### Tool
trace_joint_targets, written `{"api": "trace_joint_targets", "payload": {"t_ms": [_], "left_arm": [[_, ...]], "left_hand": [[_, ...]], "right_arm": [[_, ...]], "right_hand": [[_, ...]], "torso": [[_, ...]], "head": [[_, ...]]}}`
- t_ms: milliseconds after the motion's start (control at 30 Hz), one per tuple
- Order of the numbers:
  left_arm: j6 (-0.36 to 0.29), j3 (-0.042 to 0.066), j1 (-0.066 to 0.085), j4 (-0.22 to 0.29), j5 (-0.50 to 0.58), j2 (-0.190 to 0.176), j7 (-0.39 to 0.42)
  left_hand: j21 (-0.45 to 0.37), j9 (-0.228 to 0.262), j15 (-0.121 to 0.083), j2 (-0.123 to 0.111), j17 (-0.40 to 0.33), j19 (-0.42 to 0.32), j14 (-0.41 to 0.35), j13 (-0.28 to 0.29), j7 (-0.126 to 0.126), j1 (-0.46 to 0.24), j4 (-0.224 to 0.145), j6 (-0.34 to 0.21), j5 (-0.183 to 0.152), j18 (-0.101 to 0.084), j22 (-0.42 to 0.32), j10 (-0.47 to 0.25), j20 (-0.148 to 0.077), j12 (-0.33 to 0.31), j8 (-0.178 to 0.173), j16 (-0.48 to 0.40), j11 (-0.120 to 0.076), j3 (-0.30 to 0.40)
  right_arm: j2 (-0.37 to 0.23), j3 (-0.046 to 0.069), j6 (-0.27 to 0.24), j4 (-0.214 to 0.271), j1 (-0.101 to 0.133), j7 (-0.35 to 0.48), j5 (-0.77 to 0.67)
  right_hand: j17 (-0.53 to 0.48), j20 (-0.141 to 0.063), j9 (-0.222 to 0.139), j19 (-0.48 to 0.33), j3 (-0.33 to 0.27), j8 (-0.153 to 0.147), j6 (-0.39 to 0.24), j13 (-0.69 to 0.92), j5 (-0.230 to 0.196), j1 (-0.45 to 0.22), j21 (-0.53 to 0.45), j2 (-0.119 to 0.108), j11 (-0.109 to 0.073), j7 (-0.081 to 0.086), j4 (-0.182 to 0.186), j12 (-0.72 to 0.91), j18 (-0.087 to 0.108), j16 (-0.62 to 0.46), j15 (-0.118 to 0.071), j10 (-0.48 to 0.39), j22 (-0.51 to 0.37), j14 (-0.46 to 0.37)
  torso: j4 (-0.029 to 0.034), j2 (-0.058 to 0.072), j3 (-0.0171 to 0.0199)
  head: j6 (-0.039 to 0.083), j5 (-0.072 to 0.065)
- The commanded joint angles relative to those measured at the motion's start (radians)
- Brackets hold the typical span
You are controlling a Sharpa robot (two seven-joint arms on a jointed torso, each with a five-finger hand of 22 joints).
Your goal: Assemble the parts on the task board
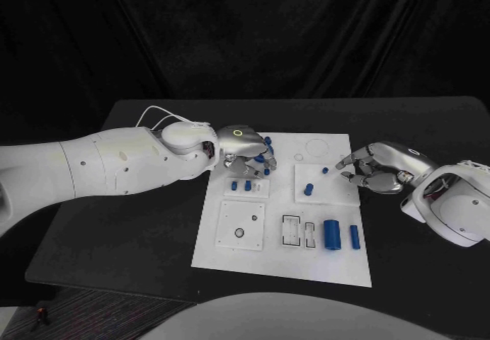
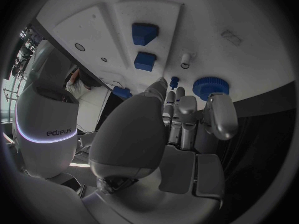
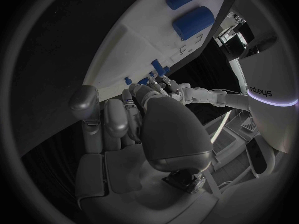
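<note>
Task board: white, smooth, matt, plastic-looking plate. Parts: blue cylinder, smooth plastic with a slight sheen; blue gear, ridged plastic rim. Table: black, matt, even surface. Left hand and right hand: silver, glossy, metallic-looking shells. Arms: white, smooth, semi-gloss plastic casing. Backdrop: black cloth, hanging in folds.
</note>
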Motion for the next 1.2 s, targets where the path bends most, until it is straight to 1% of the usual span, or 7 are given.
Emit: {"api": "trace_joint_targets", "payload": {"t_ms": [33,367,567,767,1133,1167,1200], "left_arm": [[-0.016,0.001,-0.003,-0.004,-0.008,0.006,-0.002],[-0.005,0.001,-0.007,-0.023,-0.008,0.029,-0.013],[-0.003,0.001,-0.011,-0.036,-0.008,0.042,-0.016],[0.001,0.001,-0.016,-0.052,-0.008,0.052,-0.017],[0.001,0.001,-0.016,-0.054,-0.008,0.052,-0.017],[0.005,0.001,-0.021,-0.06,-0.007,0.054,-0.014],[0.005,0.001,-0.021,-0.06,-0.007,0.054,-0.014]], "left_hand": [[0.007,-0.007,0.005,0.001,0.003,0.01,0.008,-0.006,-0.003,0.01,-0.003,0.005,0.014,-0.015,0.163,0.014,-0.002,-0.007,-0.003,0.004,0.003,0.015],[0.01,-0.018,0.01,0.0,0.001,0.012,0.008,-0.017,-0.003,0.014,-0.01,0.011,0.036,-0.015,0.163,0.026,-0.003,-0.013,-0.001,0.002,0.008,0.036],[0.015,-0.02,0.006,-0.002,0.002,0.015,0.011,-0.029,0.023,0.011,-0.023,0.063,0.04,-0.016,0.165,0.059,-0.005,-0.016,0.02,0.001,-0.002,0.061],[0.016,-0.021,0.004,-0.004,0.001,0.016,0.012,-0.035,0.025,0.012,-0.033,0.084,0.039,-0.016,0.165,0.077,-0.006,-0.017,0.028,-0.001,-0.004,0.072],[0.016,-0.021,0.004,-0.004,0.001,0.016,0.012,-0.035,0.025,0.012,-0.033,0.084,0.039,-0.016,0.165,0.077,-0.006,-0.017,0.028,-0.001,-0.004,0.072],[0.018,-0.026,0.003,-0.012,0.0,0.018,0.016,-0.039,0.024,-0.006,-0.043,0.1,0.016,-0.017,0.165,0.118,-0.007,-0.012,0.03,-0.002,-0.009,0.08],[0.019,-0.027,0.003,-0.012,0.001,0.018,0.017,-0.039,0.024,-0.008,-0.043,0.1,0.013,-0.017,0.165,0.12,-0.007,-0.011,0.03,-0.002,-0.009,0.08]], "right_arm": [[-0.001,0.0,-0.003,0.002,-0.002,-0.002,-0.001],[0.0,0.0,0.001,0.001,-0.002,-0.004,-0.001],[-0.001,0.0,0.002,0.001,-0.002,-0.004,-0.001],[-0.002,0.0,0.002,0.001,-0.002,-0.004,-0.001],[-0.002,0.0,0.002,0.001,-0.002,-0.003,-0.001],[0.0,0.0,0.006,-0.002,-0.003,-0.003,-0.001],[0.001,0.0,0.006,-0.002,-0.003,-0.003,-0.001]], "right_hand": [[0.0,-0.002,-0.001,-0.004,0.006,-0.005,0.006,-0.043,0.005,-0.01,-0.004,0.0,0.002,0.005,0.0,-0.003,0.011,-0.002,0.003,-0.005,0.104,-0.001],[-0.003,-0.002,-0.001,-0.004,0.008,-0.005,0.006,-0.045,0.007,-0.01,-0.006,0.0,0.002,0.005,-0.002,-0.005,0.012,-0.004,0.003,-0.006,0.103,0.0],[-0.003,-0.002,-0.001,-0.004,0.008,-0.005,0.006,-0.045,0.007,-0.01,-0.006,0.0,0.002,0.005,-0.002,-0.005,0.012,-0.004,0.003,-0.006,0.103,0.0],[-0.003,-0.002,-0.001,-0.004,0.008,-0.005,0.006,-0.045,0.007,-0.01,-0.006,0.0,0.002,0.005,-0.002,-0.005,0.012,-0.004,0.003,-0.006,0.103,0.0],[-0.003,-0.002,-0.001,-0.004,0.008,-0.005,0.006,-0.045,0.007,-0.01,-0.006,0.0,0.002,0.005,-0.002,-0.005,0.012,-0.004,0.003,-0.006,0.103,0.0],[-0.005,-0.002,-0.001,-0.004,0.009,-0.005,0.007,-0.046,0.008,-0.012,-0.009,-0.001,0.002,0.005,-0.003,-0.006,0.012,-0.006,0.003,-0.006,0.103,0.0],[-0.005,-0.002,-0.001,-0.004,0.009,-0.005,0.007,-0.046,0.008,-0.012,-0.009,-0.001,0.002,0.005,-0.003,-0.006,0.012,-0.006,0.003,-0.006,0.103,0.0]], "torso": [[-0.0021,0.001,0.0006],[-0.0008,0.001,0.001],[0.0007,0.001,0.0006],[-0.0006,0.0,-0.0005],[-0.0007,0.0,-0.0006],[-0.0024,0.0,0.0007],[-0.0021,0.0,0.0009]], "head": [[0.0,0.001],[0.0,0.002],[0.0,-0.002],[0.0,-0.003],[0.0,-0.003],[0.0,0.0],[0.0,0.0]]}}
